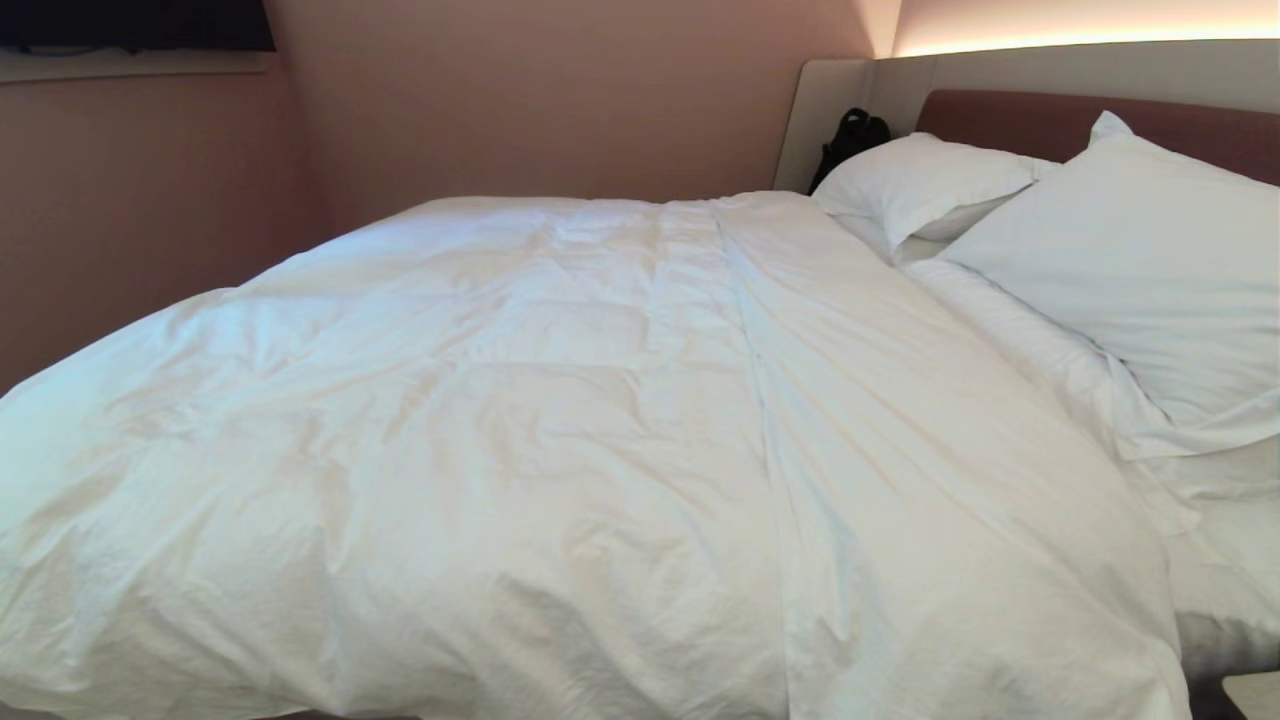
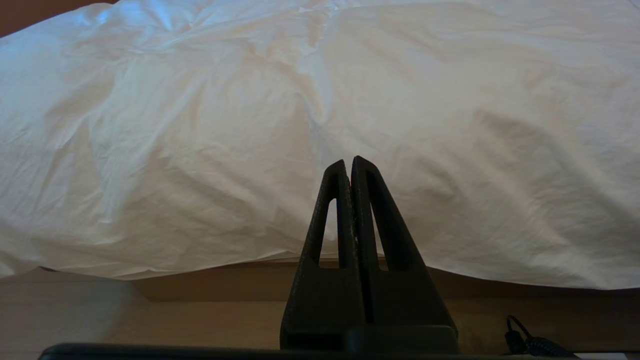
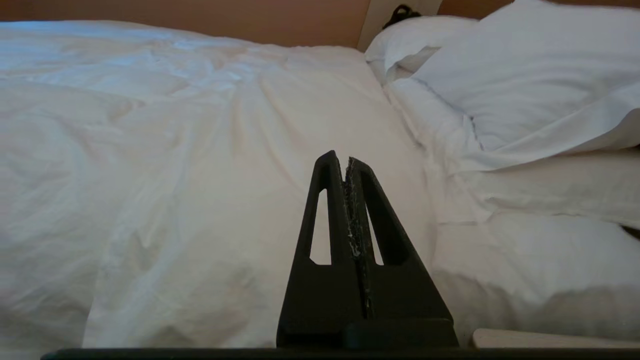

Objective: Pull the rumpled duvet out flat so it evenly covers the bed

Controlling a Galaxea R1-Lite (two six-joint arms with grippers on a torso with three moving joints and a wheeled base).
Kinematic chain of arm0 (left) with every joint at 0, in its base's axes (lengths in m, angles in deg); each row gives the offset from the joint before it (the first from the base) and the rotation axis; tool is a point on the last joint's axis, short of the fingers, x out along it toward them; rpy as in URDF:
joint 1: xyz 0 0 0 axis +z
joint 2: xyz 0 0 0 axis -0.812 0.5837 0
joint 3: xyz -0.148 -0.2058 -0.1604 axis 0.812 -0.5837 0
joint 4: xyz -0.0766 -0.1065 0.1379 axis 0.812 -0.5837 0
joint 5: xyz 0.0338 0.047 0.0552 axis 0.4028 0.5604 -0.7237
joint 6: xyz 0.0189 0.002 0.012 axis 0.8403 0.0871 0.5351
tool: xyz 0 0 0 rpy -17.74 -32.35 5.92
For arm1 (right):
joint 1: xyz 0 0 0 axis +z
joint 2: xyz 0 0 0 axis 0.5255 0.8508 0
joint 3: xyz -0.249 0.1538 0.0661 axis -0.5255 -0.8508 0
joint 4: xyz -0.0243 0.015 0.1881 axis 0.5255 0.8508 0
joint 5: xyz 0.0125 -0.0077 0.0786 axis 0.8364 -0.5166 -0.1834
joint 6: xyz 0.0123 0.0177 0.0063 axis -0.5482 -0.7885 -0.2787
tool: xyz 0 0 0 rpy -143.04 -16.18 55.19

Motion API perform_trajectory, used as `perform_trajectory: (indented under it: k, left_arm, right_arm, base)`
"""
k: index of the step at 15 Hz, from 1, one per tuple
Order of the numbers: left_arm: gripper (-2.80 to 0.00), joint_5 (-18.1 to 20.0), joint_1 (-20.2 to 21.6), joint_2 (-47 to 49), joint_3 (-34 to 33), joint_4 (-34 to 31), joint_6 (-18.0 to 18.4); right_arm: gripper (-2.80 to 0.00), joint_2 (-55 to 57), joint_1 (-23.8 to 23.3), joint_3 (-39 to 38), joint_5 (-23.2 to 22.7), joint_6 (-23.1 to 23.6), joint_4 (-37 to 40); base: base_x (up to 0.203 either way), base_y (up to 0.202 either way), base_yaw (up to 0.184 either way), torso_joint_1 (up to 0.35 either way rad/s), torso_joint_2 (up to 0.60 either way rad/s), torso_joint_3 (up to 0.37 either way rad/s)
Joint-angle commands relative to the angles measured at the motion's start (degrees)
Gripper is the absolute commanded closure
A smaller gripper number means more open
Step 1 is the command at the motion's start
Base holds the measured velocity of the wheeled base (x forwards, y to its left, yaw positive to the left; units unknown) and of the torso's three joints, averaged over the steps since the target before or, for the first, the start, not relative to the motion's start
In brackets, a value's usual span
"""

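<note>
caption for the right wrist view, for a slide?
Right gripper, shut and empty, poised over the spread white duvet beside two pillows.

The white duvet (image 1: 560,440) lies spread and wrinkled over most of the bed (image 1: 1225,570), its top edge just short of the headboard end.

The bed (image 1: 1225,600) carries everything, its brown and beige headboard (image 1: 1010,110) at the far right; the white duvet (image 1: 520,440) lies spread over most of it, wrinkled, with a long fold running from far to near right of centre, its near edge hanging over the side; two white pillows (image 1: 1130,260) rest at the right end, overlapping; bare white sheet (image 1: 1235,540) shows at the near right.
</note>
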Motion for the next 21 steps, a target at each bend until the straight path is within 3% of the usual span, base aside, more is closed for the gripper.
perform_trajectory:
  k: [1, 7, 21]
  left_arm:
    - [0.0, 0.01, 0.02, -0.02, -0.01, 0.0, 0.0]
    - [0.0, 0.01, 0.02, -0.02, -0.01, 0.0, 0.0]
    - [0.0, 0.01, 0.02, -0.02, -0.01, 0.0, 0.09]
  right_arm:
    - [0.0, -0.02, 0.0, -0.01, -0.09, -2.14, 15.19]
    - [0.0, -0.09, 0.0, -0.01, 0.58, -6.85, 15.13]
    - [0.0, -0.02, 0.02, -0.01, 0.7, -7.0, 15.13]
  base:
    - [0.0, 0.0, 0.0, 0.0, 0.0, 0.0]
    - [0.0, 0.0, 0.0, 0.0, 0.0, 0.0]
    - [0.0, 0.0, 0.0, 0.0, 0.0, 0.0]
